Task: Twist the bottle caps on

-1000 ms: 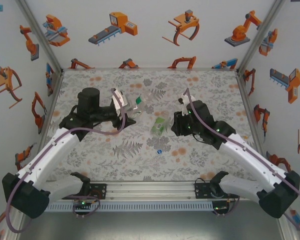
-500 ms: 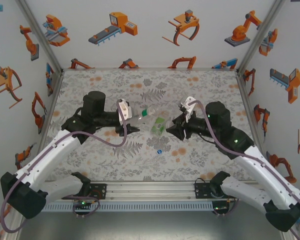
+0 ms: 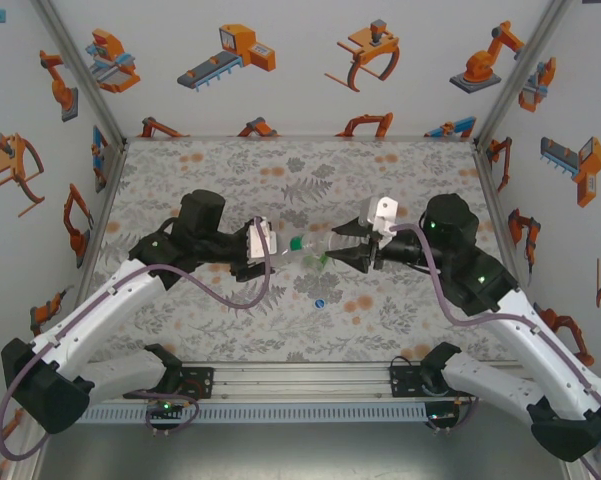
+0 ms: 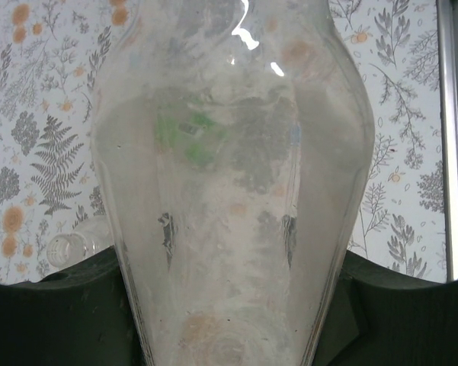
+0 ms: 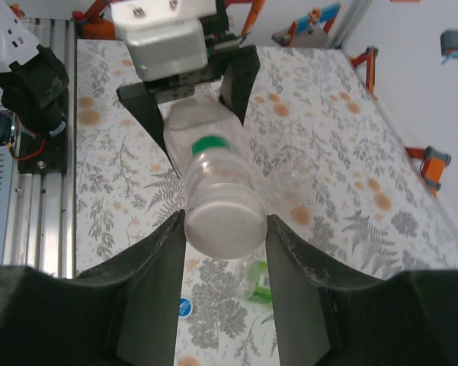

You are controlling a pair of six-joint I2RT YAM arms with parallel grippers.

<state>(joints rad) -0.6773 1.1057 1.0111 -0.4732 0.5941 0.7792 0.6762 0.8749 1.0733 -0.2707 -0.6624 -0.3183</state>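
My left gripper (image 3: pixel 272 252) is shut on a colourless bottle (image 4: pixel 229 191) with a green neck ring (image 5: pixel 209 145) and holds it level above the table's middle. This bottle's body fills most of the left wrist view. My right gripper (image 5: pixel 225 229) faces it from the right, and both its fingers hold a separate colourless container in front of the bottle's neck. In the top view the right gripper (image 3: pixel 345 252) meets the bottle (image 3: pixel 288 250) at the centre. The green bottle (image 5: pixel 259 278) lies on the table below. A blue cap (image 3: pixel 320 302) lies nearer the front.
A second colourless bottle (image 5: pixel 289 171) lies on the flowered table (image 3: pixel 400 180) beyond the held one; its open neck (image 4: pixel 68 248) shows in the left wrist view. White walls with robot stickers close in three sides. The aluminium rail (image 3: pixel 300 385) runs along the front.
Both arms have swung inward toward each other. The left gripper has brought the bottle level at the centre, and the right gripper has closed in on its neck with the colourless container.
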